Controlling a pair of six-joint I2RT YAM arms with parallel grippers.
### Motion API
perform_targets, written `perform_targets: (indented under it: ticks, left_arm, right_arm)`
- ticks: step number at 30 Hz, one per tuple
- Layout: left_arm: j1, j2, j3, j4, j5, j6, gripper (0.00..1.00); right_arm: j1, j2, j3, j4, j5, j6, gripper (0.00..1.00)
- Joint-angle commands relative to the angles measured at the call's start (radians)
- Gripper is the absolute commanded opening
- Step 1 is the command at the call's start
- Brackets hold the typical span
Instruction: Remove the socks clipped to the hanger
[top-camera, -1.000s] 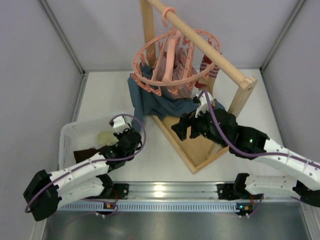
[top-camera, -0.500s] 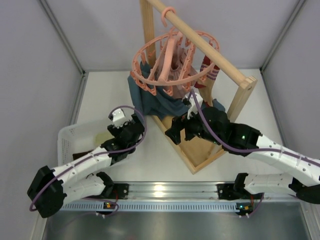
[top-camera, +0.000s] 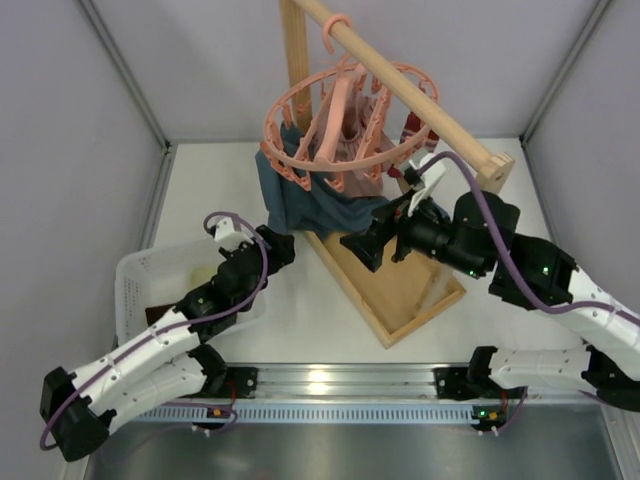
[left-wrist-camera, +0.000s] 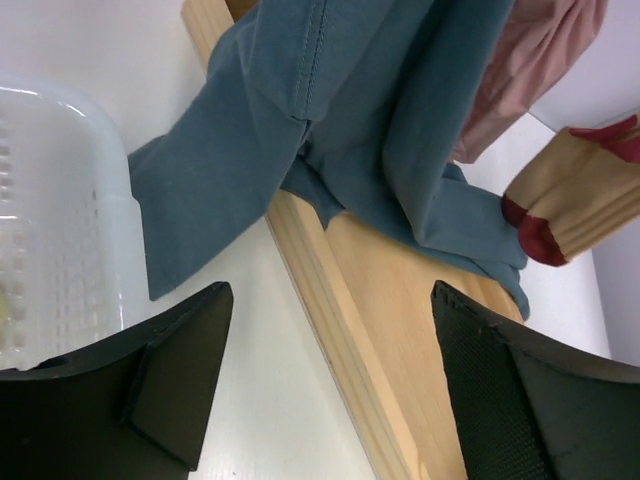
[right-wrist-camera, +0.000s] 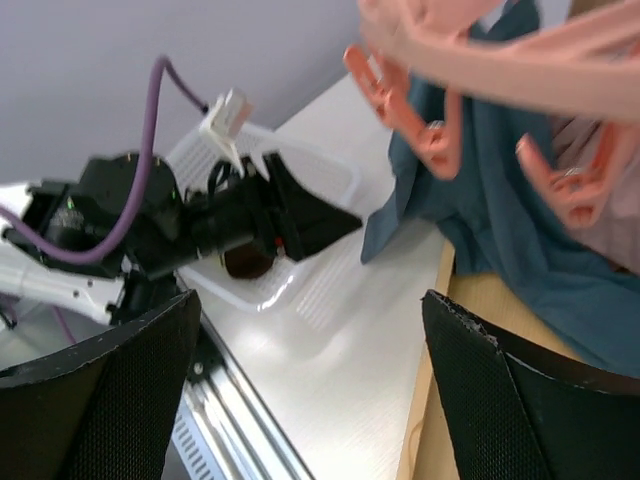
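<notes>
Left gripper (left-wrist-camera: 328, 295): jaws spread, nothing between them. It sits over the table, left of the wooden rack frame (top-camera: 400, 290), beside the white plastic basket (top-camera: 130, 285).
Right gripper (top-camera: 368, 240): jaws spread, empty, just under the ring and pointing at the left arm.
Hanger: the salmon-pink round plastic peg hanger (top-camera: 340, 125) hangs by its hook on the rack's rail, tilted.
Socks: the dark red striped sock (top-camera: 412, 128) hangs at the ring's far right, behind the rail. A pale cream sock (top-camera: 203, 272) and a dark brown sock (top-camera: 158, 315) lie in the basket.
Wrong-grab risk: the large blue-grey cloth (top-camera: 300, 200) and dusty-pink garment (left-wrist-camera: 540, 60) hang closer to your right jaws than the sock does; close early and you pinch those.
Swing risk: pull sideways and the ring swings, or its hook rides off the rail.
Clash risk: the right wrist is near the rack corner; watch it.
</notes>
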Motion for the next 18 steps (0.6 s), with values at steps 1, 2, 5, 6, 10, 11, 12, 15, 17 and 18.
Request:
perform_targets:
  ticks: [1,2,5,6,10,11,12,15,17,18]
  left_arm:
    - [-0.005,-0.025,-0.027,0.048,0.074,-0.024,0.81]
    - [-0.004,-0.017,-0.023,0.060,0.083,-0.010,0.76]
    - [-0.005,0.017,0.012,0.085,0.112,0.013,0.68]
    - [-0.005,0.027,0.022,0.091,0.118,0.019,0.67]
    - [-0.005,0.078,0.069,0.149,0.115,0.050,0.67]
    - [-0.005,0.101,0.080,0.168,0.097,0.068,0.66]
    - [-0.005,0.113,0.104,0.177,0.085,0.081,0.66]
    - [-0.005,0.168,0.153,0.205,0.024,0.137,0.67]
    - [-0.004,0.205,0.176,0.211,-0.012,0.177,0.67]
    - [-0.004,0.215,0.186,0.220,-0.018,0.190,0.67]
  right_arm:
    - [0.011,0.015,0.141,-0.031,0.169,-0.047,0.86]
    - [0.009,0.041,0.163,-0.045,0.222,-0.052,0.86]
    - [0.009,0.102,0.214,-0.056,0.409,-0.096,0.86]
    - [0.009,0.119,0.232,-0.056,0.443,-0.110,0.86]
    - [0.008,0.193,0.235,-0.009,0.576,-0.186,0.85]
    - [0.008,0.219,0.235,0.001,0.581,-0.196,0.85]
    - [0.008,0.230,0.226,0.033,0.587,-0.205,0.85]
    - [0.000,0.268,0.212,0.088,0.574,-0.234,0.86]
    - [-0.006,0.303,0.227,0.108,0.546,-0.251,0.86]
    - [-0.006,0.317,0.237,0.120,0.537,-0.259,0.86]
